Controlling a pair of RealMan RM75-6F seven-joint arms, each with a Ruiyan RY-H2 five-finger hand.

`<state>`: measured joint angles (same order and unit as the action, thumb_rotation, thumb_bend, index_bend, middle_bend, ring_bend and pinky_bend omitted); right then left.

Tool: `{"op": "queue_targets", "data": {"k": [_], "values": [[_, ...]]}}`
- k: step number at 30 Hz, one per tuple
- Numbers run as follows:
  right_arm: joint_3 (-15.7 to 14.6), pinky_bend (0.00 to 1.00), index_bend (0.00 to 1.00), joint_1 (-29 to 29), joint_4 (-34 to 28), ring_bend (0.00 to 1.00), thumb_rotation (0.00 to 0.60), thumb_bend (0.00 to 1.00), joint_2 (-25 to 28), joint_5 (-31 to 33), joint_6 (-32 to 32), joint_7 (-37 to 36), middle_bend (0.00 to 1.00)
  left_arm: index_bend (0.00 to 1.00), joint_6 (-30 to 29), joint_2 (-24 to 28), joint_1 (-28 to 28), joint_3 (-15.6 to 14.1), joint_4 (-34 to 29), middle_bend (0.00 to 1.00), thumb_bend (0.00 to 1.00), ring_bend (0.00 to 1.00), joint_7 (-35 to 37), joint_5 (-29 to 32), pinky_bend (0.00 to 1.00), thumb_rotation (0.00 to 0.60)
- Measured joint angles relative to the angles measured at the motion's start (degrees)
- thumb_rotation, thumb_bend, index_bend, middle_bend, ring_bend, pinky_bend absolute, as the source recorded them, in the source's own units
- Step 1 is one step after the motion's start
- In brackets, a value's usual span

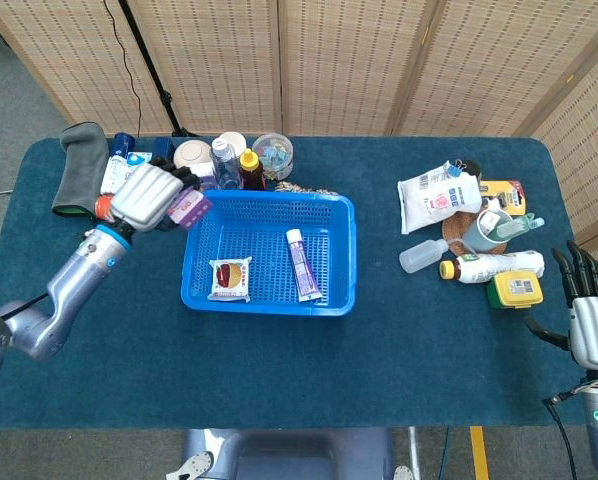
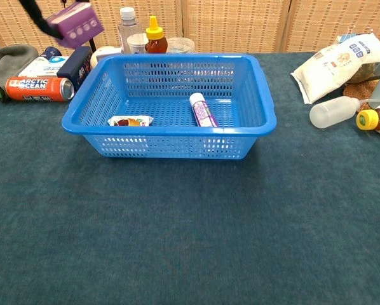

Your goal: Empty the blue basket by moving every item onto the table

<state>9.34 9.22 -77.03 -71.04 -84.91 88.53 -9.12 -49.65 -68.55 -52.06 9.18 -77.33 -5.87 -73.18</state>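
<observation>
Dark blue cloth covers the table (image 1: 279, 350) in front of me, with woven screens standing behind it. Nearest, at about four o'clock, my right hand (image 1: 591, 320) rests off the table's edge, fingers spread and holding nothing. Ahead at twelve sits the blue basket (image 2: 264, 108); two things lie in it yet, a small flat snack packet (image 2: 130, 121) toward its near left and a purple tube (image 2: 203, 109) just right of centre. Up at ten o'clock my left hand (image 1: 147, 195) is raised past the basket's left rim, fingers closed around the purple box (image 2: 76, 23), which hangs in the air above the clutter there: the red can (image 2: 37, 88), a grey cloth (image 1: 77, 166), a clear bottle (image 2: 128, 28) and a honey bottle (image 2: 155, 37). By my reckoning one item is out but not yet set down, and two are left to fetch.
</observation>
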Motion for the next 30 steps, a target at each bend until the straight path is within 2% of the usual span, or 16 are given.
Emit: {"op": "queue_targets", "data": {"k": [5, 10, 12, 14, 16, 17, 20, 23, 26, 30], "values": [[-0.3, 0.09, 0.00, 0.0, -0.4, 0.00, 0.600, 0.00, 0.1, -0.5, 0.0, 0.0, 0.00, 0.52, 0.0, 0.0, 4.1, -2.8, 3.6, 0.44, 0.19, 0.37, 3.0, 1.1, 0.29, 0.600], [-0.6, 0.09, 0.00, 0.1, -0.7, 0.00, 0.600, 0.00, 0.1, -0.8, -0.3, 0.0, 0.00, 0.49, 1.0, -3.5, 6.3, -4.4, 10.9, 0.39, 0.19, 0.32, 5.9, 1.9, 0.29, 0.600], [-0.6, 0.09, 0.00, 0.1, -0.6, 0.00, 0.600, 0.00, 0.1, -0.8, -0.4, 0.1, 0.00, 0.42, 1.9, -5.2, 6.8, -4.8, 13.6, 0.30, 0.19, 0.23, 6.9, 1.9, 0.26, 0.600], [-0.7, 0.09, 0.00, 0.1, -0.7, 0.00, 0.600, 0.00, 0.0, -0.8, -0.5, 0.2, 0.00, 0.23, 3.6, -6.6, 7.0, -5.2, 15.4, 0.11, 0.16, 0.07, 7.6, 2.0, 0.13, 0.600], [-0.7, 0.09, 0.00, 0.1, -0.6, 0.00, 0.600, 0.00, 0.0, -0.8, -0.5, 0.3, 0.00, 0.06, 5.5, -7.1, 7.1, -5.6, 15.8, 0.01, 0.14, 0.00, 8.1, 2.2, 0.03, 0.600], [-0.6, 0.09, 0.00, 0.1, -0.6, 0.00, 0.600, 0.00, 0.0, -0.7, -0.5, 0.3, 0.00, 0.01, 6.5, -7.2, 7.1, -5.7, 15.8, 0.00, 0.12, 0.00, 8.2, 2.3, 0.00, 0.600], [-0.6, 0.09, 0.00, 0.2, -0.5, 0.00, 0.600, 0.00, -0.1, -0.7, -0.5, 0.5, 0.00, 0.00, 9.2, -7.0, 7.1, -5.8, 14.9, 0.00, 0.10, 0.00, 8.8, 2.9, 0.00, 0.600], [-0.6, 0.07, 0.00, 0.2, -0.3, 0.00, 0.600, 0.00, -0.2, -0.8, -0.3, 0.9, 0.00, 0.00, 8.7, -6.4, 7.4, -5.5, 13.9, 0.00, 0.09, 0.00, 9.6, 2.8, 0.00, 0.600], [-0.5, 0.07, 0.00, 0.1, -0.3, 0.00, 0.600, 0.00, -0.2, -0.9, 0.1, 1.4, 0.00, 0.00, 6.0, -5.8, 7.9, -4.9, 12.6, 0.00, 0.09, 0.00, 10.8, 1.7, 0.00, 0.600], [-0.5, 0.07, 0.00, 0.0, -0.5, 0.00, 0.600, 0.00, -0.1, -0.9, 0.3, 1.6, 0.00, 0.00, -0.7, -5.1, 8.6, -3.8, 10.9, 0.00, 0.09, 0.00, 14.1, -2.6, 0.00, 0.600]]}}
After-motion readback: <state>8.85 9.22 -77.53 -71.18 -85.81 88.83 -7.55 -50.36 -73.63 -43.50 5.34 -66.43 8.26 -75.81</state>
